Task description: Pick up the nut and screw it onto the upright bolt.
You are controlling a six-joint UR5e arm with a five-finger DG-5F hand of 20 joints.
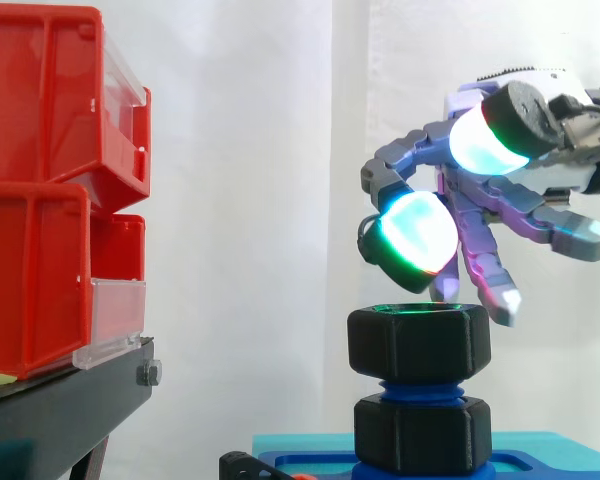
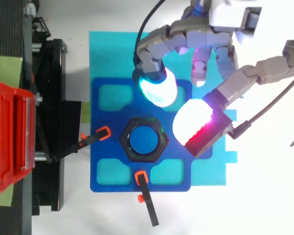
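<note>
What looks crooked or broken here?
Nothing stands out. The top nut sits level on the blue bolt, with a second nut lower on the same bolt. The hand hangs open just above the top nut, holding nothing.

It was a robotics lab bench. A white curtain (image 1: 280, 200) hung behind the hand (image 2: 206, 39). Red storage bins (image 1: 50, 190) sat stacked on a black stand (image 1: 60, 400) well beyond its fingertips. Below it, a blue fixture plate (image 2: 103, 181) lay on a cyan mat (image 2: 112, 49), pinned by orange-tipped clamps (image 2: 93, 139).
</note>
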